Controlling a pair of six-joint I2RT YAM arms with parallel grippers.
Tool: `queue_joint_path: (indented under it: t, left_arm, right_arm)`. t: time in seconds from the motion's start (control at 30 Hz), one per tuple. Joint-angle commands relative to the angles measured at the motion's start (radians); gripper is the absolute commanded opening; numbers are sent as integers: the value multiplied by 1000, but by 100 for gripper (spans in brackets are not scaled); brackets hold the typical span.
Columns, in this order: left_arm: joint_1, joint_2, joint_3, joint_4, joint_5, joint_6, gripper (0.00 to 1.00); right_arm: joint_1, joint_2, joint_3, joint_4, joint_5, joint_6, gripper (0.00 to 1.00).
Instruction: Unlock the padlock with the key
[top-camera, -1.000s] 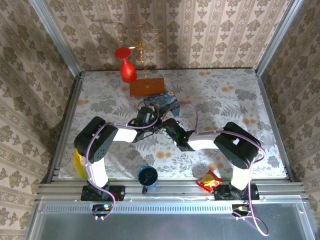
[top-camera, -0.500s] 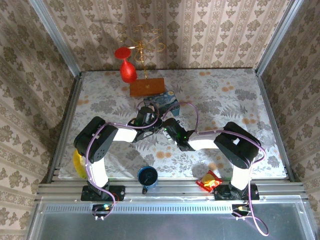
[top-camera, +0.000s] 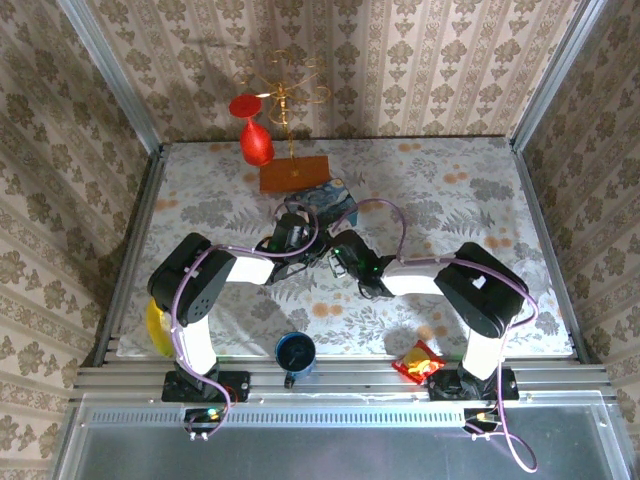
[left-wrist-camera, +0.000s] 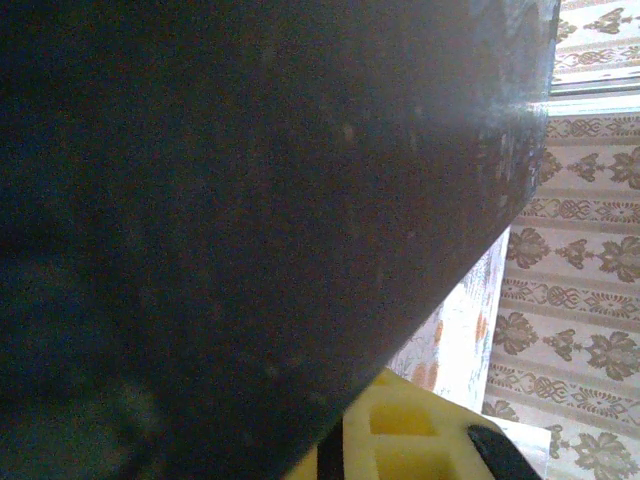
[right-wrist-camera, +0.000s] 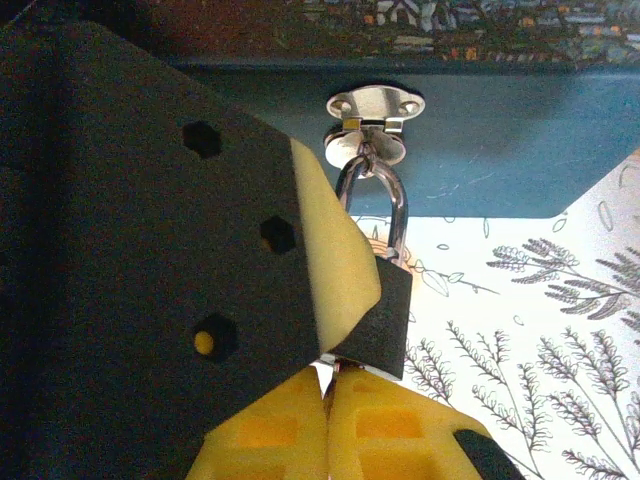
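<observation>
From above, the right gripper (top-camera: 337, 253) has turned a little in place by the starry-night tin (top-camera: 335, 197) on the flowered bench (top-camera: 450, 190) compared with a second ago, and its cable arches higher. The left gripper (top-camera: 303, 238) stays where it was, nose to nose with the right one in front of the tin. The padlock lies somewhere between the two, too small to pick out from here.

At the left wrist, a dark blurred surface lies right against the lens, with one yellow pad (left-wrist-camera: 400, 440) showing at the lower edge. This view does not tell how the jaws stand.

At the right wrist, the padlock (right-wrist-camera: 385, 318) hangs by its silver shackle (right-wrist-camera: 392, 205) from the hasp (right-wrist-camera: 375, 105) on the tin's blue front. The other arm's black finger lays its yellow pad against the lock's dark body, so the left jaws look clamped on it to steady it. Just below the body, the right gripper's (right-wrist-camera: 327, 425) yellow pads have come together; they stood slightly apart a second ago. A thin silvery sliver at their seam is probably the key (right-wrist-camera: 323, 375), pointing up into the lock's underside.

The shackle is not yet released. With the key freshly pinched and the lock braced, the turn appears to be the next step.
</observation>
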Motion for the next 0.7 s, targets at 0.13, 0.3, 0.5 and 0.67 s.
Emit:
queue_joint_path:
  t: [0.13, 0.3, 0.5, 0.67]
  left_arm:
    - [-23, -10, -4, 2, 114, -39, 0]
    - [-23, -8, -11, 8, 113, -42, 0]
    - [-22, -8, -15, 15, 111, -43, 0]
    - [-23, -6, -16, 18, 111, -44, 0]
  right_arm:
    - [-72, -26, 6, -29, -110, 86, 0]
    - [-118, -20, 9, -39, -230, 132, 0]
    - [-184, -23, -1, -32, -346, 205, 0]
    - [-244, -21, -9, 5, -478, 268, 0]
